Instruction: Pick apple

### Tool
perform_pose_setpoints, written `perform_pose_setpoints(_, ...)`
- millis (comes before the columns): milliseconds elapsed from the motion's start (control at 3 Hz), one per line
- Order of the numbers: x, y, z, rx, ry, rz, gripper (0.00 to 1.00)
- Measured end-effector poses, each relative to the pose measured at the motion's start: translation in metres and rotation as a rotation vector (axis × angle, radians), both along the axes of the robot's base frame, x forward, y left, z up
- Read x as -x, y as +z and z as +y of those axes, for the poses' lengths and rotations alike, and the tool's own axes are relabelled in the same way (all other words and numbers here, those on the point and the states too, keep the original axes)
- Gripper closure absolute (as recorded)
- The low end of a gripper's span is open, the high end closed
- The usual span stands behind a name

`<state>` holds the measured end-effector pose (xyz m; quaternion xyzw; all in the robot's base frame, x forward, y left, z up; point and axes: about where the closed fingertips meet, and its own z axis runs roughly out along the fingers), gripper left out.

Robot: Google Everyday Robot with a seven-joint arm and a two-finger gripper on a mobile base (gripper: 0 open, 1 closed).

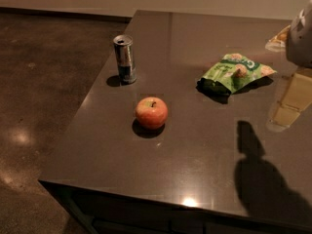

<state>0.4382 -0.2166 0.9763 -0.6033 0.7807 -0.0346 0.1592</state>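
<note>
Dark shadow (258,179) on the tabletop (195,169), near-right corner, thrown by my arm, I judge.

Pincer (303,38): its grey body and two yellowish fingers show, above the right edge toward the far-right corner. It holds nothing that I can see. Apart or together: apart. A pale reflection lies on the glossy top beneath it.

Outward from there:
- Green snack bag (236,72), lying flat, right of middle, toward the far edge.
- Apple (151,112), left of middle, closer to the left edge than the right, roughly halfway between near and far edges. It stands alone, touching nothing but the top.
- Can (125,59), upright, near the left edge, beyond the apple toward the far-left corner; apart from it.

Apple, handling (judgement): firm, moderately heavy for its size, with smooth and likely waxy skin. It could slip or roll if nudged off-centre, and it bruises under a hard squeeze.

Hold: across the widest girth, coming from above, closing on opposite sides below the shoulder.

Orientation: stem and its yellow-green patch face up, tipped slightly toward the far edge. Being round, it has no real long axis; the stem axis stands near vertical, so any approach angle around it serves. The can side is the more crowded.
</note>
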Motion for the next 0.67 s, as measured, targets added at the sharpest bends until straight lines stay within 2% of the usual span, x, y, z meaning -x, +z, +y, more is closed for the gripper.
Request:
perform_pose_setpoints(333, -0.001, 0.001, 0.001, -0.005, -0.002, -0.002, 0.00)
perform_pose_setpoints(667, -0.010, -0.005, 0.018, -0.053, 0.016, 0.010, 0.00)
